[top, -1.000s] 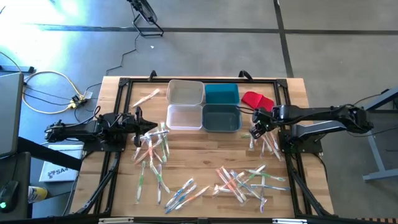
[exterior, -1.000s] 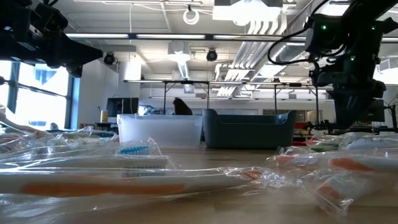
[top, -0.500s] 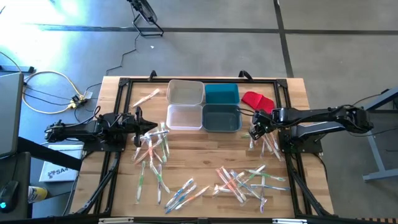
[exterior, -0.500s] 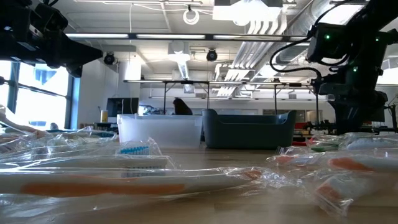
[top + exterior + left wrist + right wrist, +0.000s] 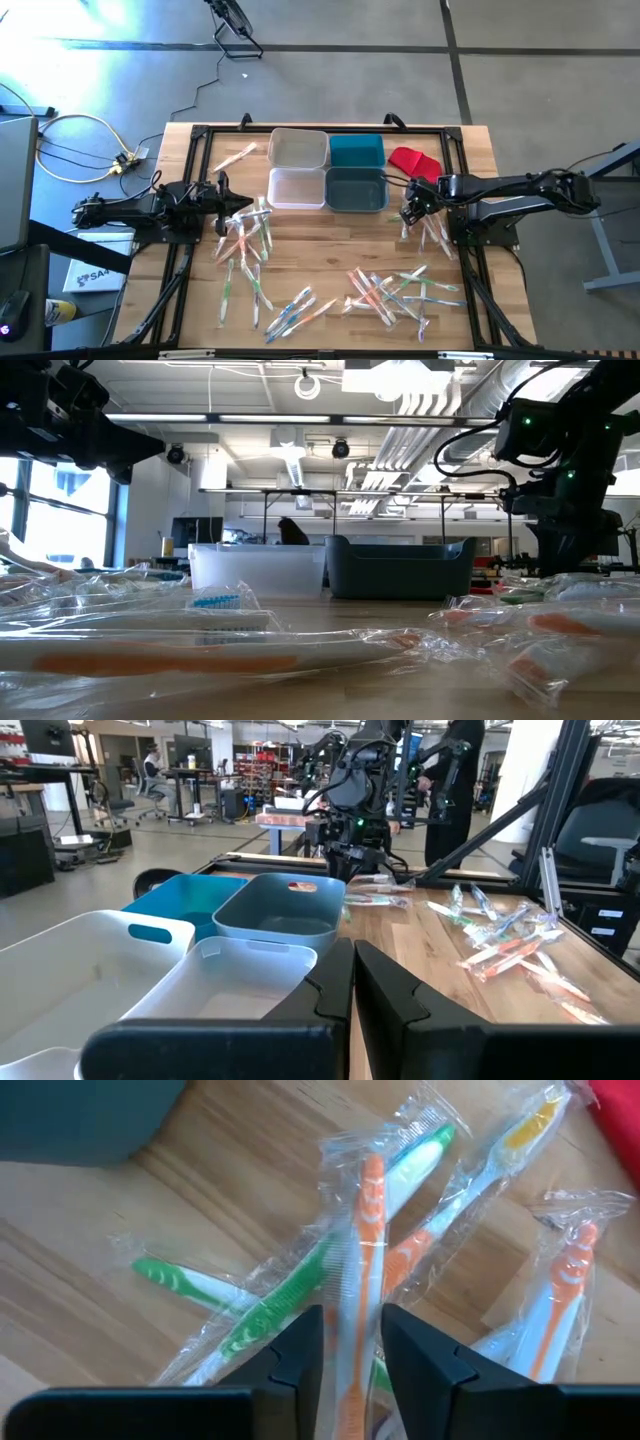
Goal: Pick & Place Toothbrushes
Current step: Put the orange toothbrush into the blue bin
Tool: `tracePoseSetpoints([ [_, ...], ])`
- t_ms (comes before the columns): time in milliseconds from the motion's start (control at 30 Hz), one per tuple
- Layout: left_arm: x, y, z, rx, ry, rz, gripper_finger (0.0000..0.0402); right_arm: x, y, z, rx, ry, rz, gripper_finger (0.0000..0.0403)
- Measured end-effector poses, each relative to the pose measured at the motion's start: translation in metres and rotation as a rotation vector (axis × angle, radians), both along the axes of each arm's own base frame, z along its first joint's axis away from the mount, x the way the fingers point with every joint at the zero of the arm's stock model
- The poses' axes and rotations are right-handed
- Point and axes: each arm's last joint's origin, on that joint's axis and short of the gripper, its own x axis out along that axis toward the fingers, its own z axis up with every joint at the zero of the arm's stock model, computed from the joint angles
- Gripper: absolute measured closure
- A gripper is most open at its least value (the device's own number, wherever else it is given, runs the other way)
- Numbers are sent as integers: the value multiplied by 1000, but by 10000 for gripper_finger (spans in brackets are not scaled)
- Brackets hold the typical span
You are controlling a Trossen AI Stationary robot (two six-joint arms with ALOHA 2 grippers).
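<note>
Many wrapped toothbrushes lie loose on the wooden table in three heaps: left, near centre and right. My right gripper points steeply down into the right heap. Its fingers are closing around an orange toothbrush in a clear wrapper, which rests on a green one. My left gripper is shut and level. It hangs over the left heap and touches nothing. My right gripper has the wrapped orange toothbrush between its two fingers, one on each long side of the handle. The fingers come from above, slanting steeply down, and lie across the brush. The brush still lies flat on the other wrapped brushes.
Four bins stand in a block at the far middle: two white, one teal, one dark grey-blue. A red cloth-like piece lies at the far right. A black frame runs round the table top.
My right gripper has sunk a little onto the right heap of toothbrushes, then stayed there.
</note>
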Motion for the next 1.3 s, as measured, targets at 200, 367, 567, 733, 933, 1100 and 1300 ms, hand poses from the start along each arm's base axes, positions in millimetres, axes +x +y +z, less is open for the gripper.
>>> tracePoseSetpoints([
  [200,0,0,0,0,0,0,391,0,0,0,-1,0,-1,358],
  [367,0,0,0,0,0,0,391,0,0,0,-2,-1,0,393],
  [567,0,0,0,0,1,0,391,0,0,0,-2,0,2,399],
  [733,0,0,0,0,1,0,391,0,0,0,-2,0,2,399],
  [933,0,0,0,0,0,0,391,0,0,0,-1,3,28,399],
  [1100,0,0,0,0,0,0,391,7,-1,12,-15,-31,63,399],
  [1300,0,0,0,0,0,-1,391,24,-5,44,-70,-117,148,399],
])
